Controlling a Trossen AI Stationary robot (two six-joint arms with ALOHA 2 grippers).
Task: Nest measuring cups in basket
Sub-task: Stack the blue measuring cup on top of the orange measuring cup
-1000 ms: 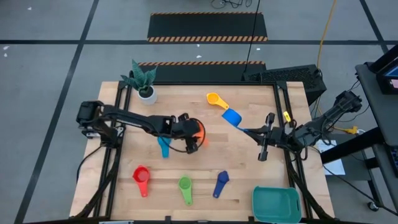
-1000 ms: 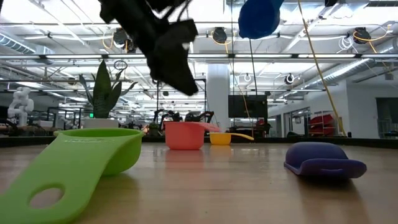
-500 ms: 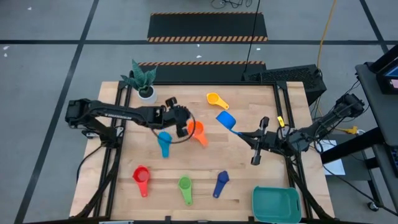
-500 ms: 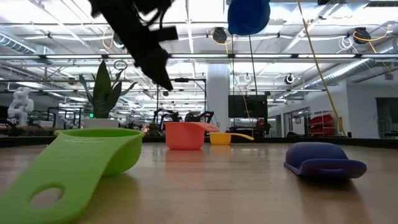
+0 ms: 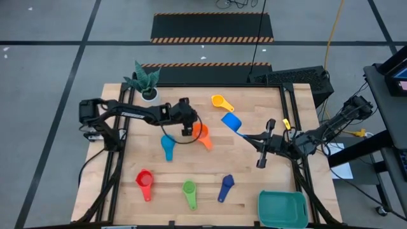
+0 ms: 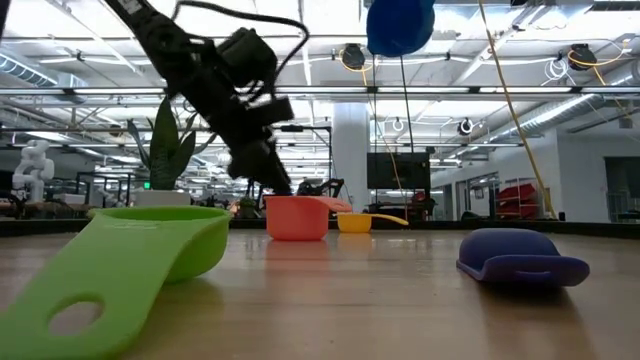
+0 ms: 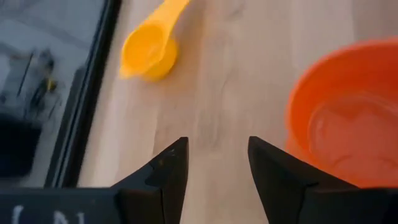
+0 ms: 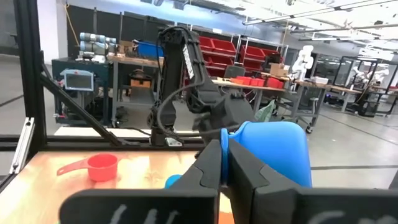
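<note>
Right gripper (image 5: 243, 134) holds a medium blue cup (image 5: 231, 121) aloft.

Bright, even light falls from ceiling strips overhead, so shadows on my bench (image 5: 254, 178) are faint. Seen level, the nearest green cup (image 6: 130, 262) looms soft and swollen. From my left wrist, the orange cup (image 7: 348, 118) and yellow cup (image 7: 148, 53) blur.
</note>
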